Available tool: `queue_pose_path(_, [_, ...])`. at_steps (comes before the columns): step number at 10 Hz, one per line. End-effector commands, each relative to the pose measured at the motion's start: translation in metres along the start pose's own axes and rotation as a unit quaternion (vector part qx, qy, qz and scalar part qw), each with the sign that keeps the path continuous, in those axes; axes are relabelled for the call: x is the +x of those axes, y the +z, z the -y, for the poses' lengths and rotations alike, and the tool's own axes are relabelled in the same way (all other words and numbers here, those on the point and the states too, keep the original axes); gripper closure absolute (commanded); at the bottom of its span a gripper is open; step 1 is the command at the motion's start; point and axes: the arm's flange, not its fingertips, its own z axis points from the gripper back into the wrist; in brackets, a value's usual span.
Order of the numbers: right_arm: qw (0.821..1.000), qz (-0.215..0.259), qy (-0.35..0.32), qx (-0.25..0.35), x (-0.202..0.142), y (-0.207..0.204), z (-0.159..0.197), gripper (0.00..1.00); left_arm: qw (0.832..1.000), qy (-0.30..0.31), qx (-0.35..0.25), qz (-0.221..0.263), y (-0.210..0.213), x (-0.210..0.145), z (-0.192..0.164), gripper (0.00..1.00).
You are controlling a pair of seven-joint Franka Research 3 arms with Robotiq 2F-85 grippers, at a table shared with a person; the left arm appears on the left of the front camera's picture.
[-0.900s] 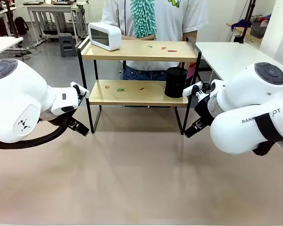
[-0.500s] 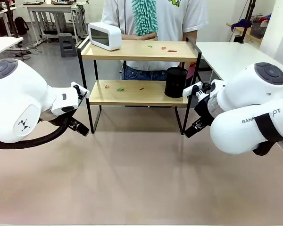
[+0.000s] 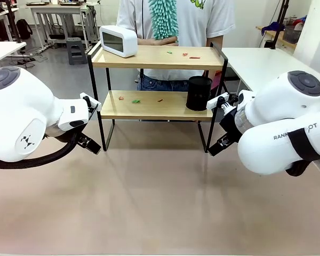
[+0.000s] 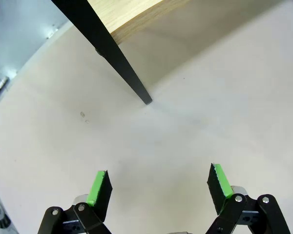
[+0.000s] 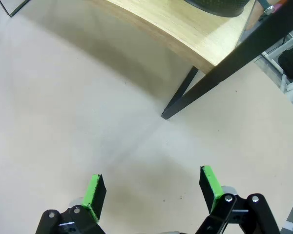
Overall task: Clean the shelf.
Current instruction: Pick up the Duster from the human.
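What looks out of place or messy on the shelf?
Small red and green scraps litter the shelf: a few on the top board, right of the middle, and a few on the lower board, toward the left. The white box and black cup stand upright.

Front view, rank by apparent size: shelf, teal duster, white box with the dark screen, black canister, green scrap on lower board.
1. shelf, by far the largest.
2-4. teal duster (cut off by the top edge), white box, black canister: too alike to rank.
5. green scrap, smallest.
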Motion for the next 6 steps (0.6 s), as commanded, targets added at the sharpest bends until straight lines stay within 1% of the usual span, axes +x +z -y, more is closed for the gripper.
queue_pose_path(1, [1.000,0.000,0.000,0.000,0.000,0.000,0.000,0.00,1.000,0.001,0.000,0.000,0.000,0.000,-0.001,0.00])
queue_pose_path(2, [1.000,0.000,0.000,0.000,0.000,0.000,0.000,0.00,1.000,0.000,0.000,0.000,0.000,0.000,0.000,0.00])
queue_pose_path(3, [0.997,0.026,-0.031,0.071,-0.006,0.065,0.002,0.00,0.997,-0.017,-0.075,0.026,0.051,-0.003,-0.004,0.00])
queue_pose_path(4, [0.989,0.045,-0.111,0.083,-0.028,0.139,0.018,0.00,0.980,-0.048,-0.186,0.055,0.114,-0.025,-0.017,0.00])
queue_pose_path(5, [0.973,0.080,-0.188,0.103,-0.056,0.193,0.042,0.00,0.969,-0.032,-0.224,0.097,0.157,-0.051,-0.033,0.00])
queue_pose_path(6, [0.945,0.110,-0.272,0.146,-0.087,0.231,0.068,0.00,0.963,-0.002,-0.233,0.133,0.187,-0.079,-0.052,0.00])
